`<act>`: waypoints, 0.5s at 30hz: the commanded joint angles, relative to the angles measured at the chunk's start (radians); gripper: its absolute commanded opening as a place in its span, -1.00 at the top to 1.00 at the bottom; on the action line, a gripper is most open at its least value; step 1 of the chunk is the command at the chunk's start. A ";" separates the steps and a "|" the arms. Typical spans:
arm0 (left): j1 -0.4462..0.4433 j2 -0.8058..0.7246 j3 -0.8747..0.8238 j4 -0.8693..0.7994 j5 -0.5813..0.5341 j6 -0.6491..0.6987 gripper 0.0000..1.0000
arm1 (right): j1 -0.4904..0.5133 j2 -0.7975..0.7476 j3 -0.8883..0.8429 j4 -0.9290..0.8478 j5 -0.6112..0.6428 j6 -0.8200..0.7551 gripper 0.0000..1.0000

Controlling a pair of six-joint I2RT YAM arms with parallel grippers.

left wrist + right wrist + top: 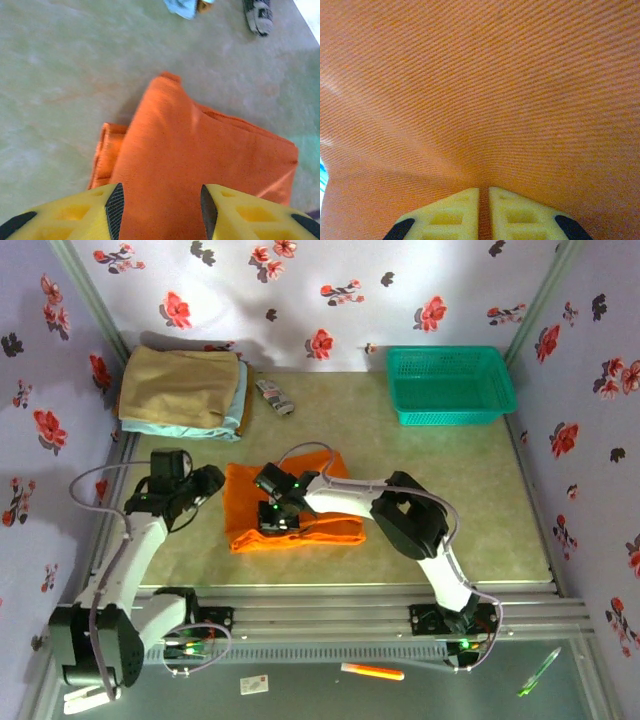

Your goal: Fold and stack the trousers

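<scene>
Right gripper [484, 194], left gripper [161, 200], one trousers [245, 508]

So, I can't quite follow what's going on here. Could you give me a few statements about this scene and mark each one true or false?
1. The bright orange cloth trousers lie folded in the middle of the pale tabletop. True.
2. The green plastic mesh basket holds the trousers. False: the basket stands at the far right, well apart from them.
3. The right hand pinches the orange cloth between its fingers. True.
4. The left hand is clamped shut. False: its fingers stand apart above the trousers.
5. The tan folded garment lies on a light blue folded garment at the far left. True.
</scene>
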 commanded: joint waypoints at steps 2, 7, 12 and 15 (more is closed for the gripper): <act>-0.072 0.062 -0.008 0.099 -0.008 -0.052 0.07 | -0.031 -0.192 -0.037 -0.064 0.071 -0.032 0.70; -0.123 0.134 -0.075 0.191 -0.004 -0.059 0.11 | -0.110 -0.347 -0.178 -0.078 0.107 -0.059 0.71; -0.169 0.117 -0.257 0.314 -0.009 -0.127 0.11 | -0.179 -0.401 -0.421 0.025 0.076 -0.028 0.85; -0.174 0.086 -0.361 0.373 -0.033 -0.149 0.11 | -0.188 -0.375 -0.546 0.125 0.048 0.008 0.89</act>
